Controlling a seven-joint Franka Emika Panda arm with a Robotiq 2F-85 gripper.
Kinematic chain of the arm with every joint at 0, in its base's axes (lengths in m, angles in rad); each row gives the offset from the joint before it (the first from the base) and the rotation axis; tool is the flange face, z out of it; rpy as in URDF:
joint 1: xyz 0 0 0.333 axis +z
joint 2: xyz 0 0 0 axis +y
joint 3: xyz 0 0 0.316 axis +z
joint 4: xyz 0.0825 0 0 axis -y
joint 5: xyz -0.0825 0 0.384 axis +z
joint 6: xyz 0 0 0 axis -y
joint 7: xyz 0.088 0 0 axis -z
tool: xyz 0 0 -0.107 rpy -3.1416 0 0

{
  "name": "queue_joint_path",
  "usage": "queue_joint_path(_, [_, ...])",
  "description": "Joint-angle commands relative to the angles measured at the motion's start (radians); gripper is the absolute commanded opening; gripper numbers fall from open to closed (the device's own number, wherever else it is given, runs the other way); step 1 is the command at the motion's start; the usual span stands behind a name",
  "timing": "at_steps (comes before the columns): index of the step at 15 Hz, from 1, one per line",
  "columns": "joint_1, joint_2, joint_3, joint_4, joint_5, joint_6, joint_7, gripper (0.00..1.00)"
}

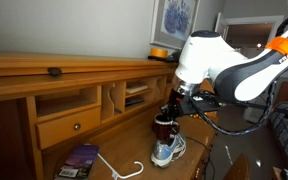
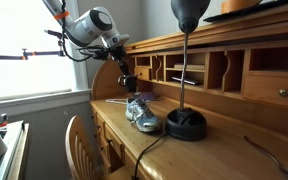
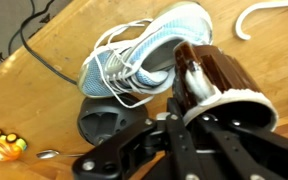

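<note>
My gripper [image 1: 168, 108] is shut on the white fleece-lined rim of a brown slipper [image 3: 222, 72]. It holds the slipper just above the wooden desk [image 1: 124, 150], right beside a light blue sneaker [image 3: 134, 58] with white laces. In the wrist view my gripper [image 3: 196, 100] has its fingers on either side of the slipper's rim. The slipper [image 1: 164, 126] hangs over the sneaker [image 1: 168, 152] in an exterior view. The sneaker [image 2: 141, 115] and gripper [image 2: 127, 80] also show in an exterior view.
A black lamp base [image 2: 186, 124] with a thin pole stands next to the sneaker; it also shows in the wrist view [image 3: 104, 122]. A white hanger [image 1: 124, 168] and a purple packet [image 1: 81, 157] lie on the desk. A yellow toy [image 3: 2, 143] lies near the edge. Desk cubbies [image 1: 84, 100] rise behind.
</note>
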Motion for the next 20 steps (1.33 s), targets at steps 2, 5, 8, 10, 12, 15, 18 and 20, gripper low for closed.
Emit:
queue_joint_path(2, [0.004,-0.057,-0.047,-0.064,0.003,-0.037,0.08,0.02])
queue_joint_path(5, [-0.004,-0.042,-0.068,-0.071,-0.012,-0.02,0.125,0.02])
queue_joint_path(8, [-0.007,-0.032,-0.082,-0.072,-0.031,0.003,0.174,0.02])
queue_joint_path(10, [-0.006,-0.025,-0.086,-0.07,-0.036,0.013,0.198,0.02])
queue_joint_path(12, [-0.004,-0.015,-0.087,-0.066,-0.029,0.023,0.206,0.02])
queue_joint_path(15, [0.001,-0.007,-0.085,-0.064,-0.025,0.035,0.215,0.02])
queue_joint_path(18, [0.002,0.01,-0.088,-0.057,-0.024,0.049,0.213,0.02])
queue_joint_path(20, [0.008,0.01,-0.086,-0.059,-0.021,0.049,0.21,0.02])
